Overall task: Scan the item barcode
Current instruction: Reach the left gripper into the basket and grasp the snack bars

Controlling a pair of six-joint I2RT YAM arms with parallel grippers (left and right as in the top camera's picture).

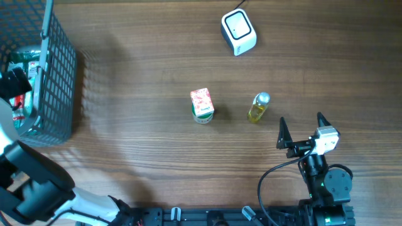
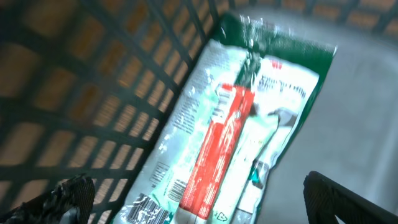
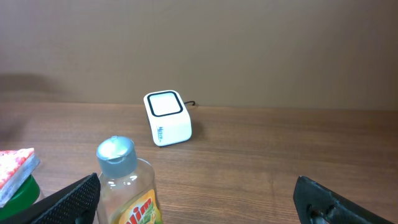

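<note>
Inside basket (image 2: 93,74), left-wrist-only barcode (image 2: 149,210) on packet (image 2: 186,109); left gripper (image 2: 205,202), right gripper (image 3: 202,200) spread wide, empty

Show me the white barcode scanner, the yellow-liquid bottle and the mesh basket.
White box-shaped barcode scanner (image 1: 237,27): overhead view, its top window.
Clear silver-capped bottle of yellow liquid (image 1: 255,113): overhead view, its yellow body.
Dark mesh basket (image 1: 59,69): overhead view, its side wall.
</note>
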